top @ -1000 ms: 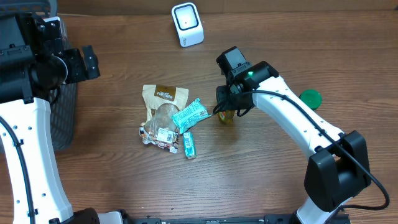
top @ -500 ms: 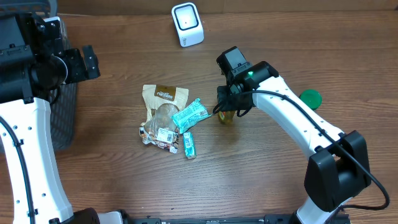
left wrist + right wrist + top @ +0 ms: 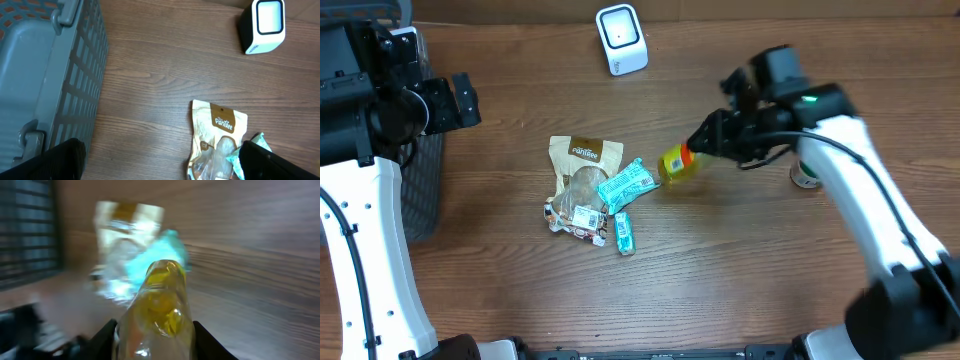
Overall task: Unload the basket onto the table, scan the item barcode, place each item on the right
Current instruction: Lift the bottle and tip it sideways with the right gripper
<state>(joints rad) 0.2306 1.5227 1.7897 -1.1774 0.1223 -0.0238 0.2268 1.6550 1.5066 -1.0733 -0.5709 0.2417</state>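
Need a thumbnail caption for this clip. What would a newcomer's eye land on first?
First, the right gripper holding a small yellow bottle above the table, right of centre; its wrist view of the bottle is blurred. Next, the heap of snack packets in the middle. Then the white scanner at the far edge.

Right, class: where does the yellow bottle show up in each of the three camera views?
Overhead: the yellow bottle sits just right of centre, to the right of the tan pouch.
Left wrist: not in it.
Right wrist: bottom centre, large and blurred.
Shared landmark: the tan pouch, lower right in the left wrist view and upper left, blurred, in the right wrist view.
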